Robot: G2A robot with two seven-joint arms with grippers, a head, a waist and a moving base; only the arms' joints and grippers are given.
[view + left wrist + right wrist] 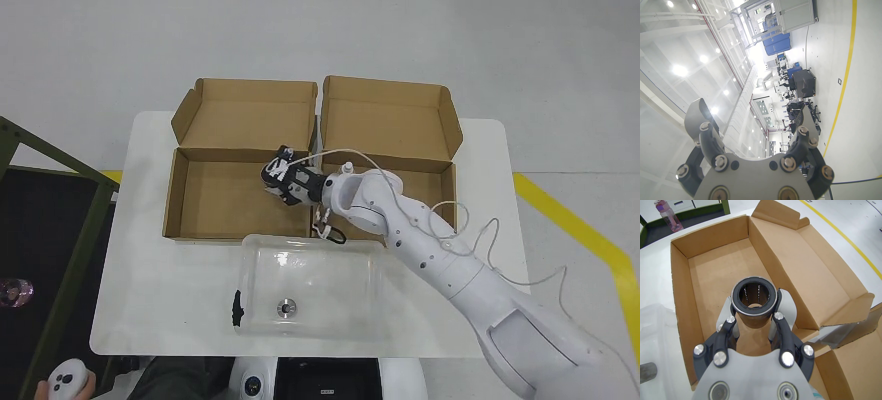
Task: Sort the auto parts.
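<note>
Item: dark cylindrical metal bearing sleeve (753,300), clamped by its sides between the fingers of the right gripper (755,308) and held over the floor of the left open brown cardboard box (681,294). The bore opens toward the wrist and the long axis tilts down at the box floor, so the drop likely lies straight below the fingers. Left gripper (749,109): fingers spread, empty, aimed out across the room; clear plastic tub (250,300) beside the box holds a small round metal part (287,308).
</note>
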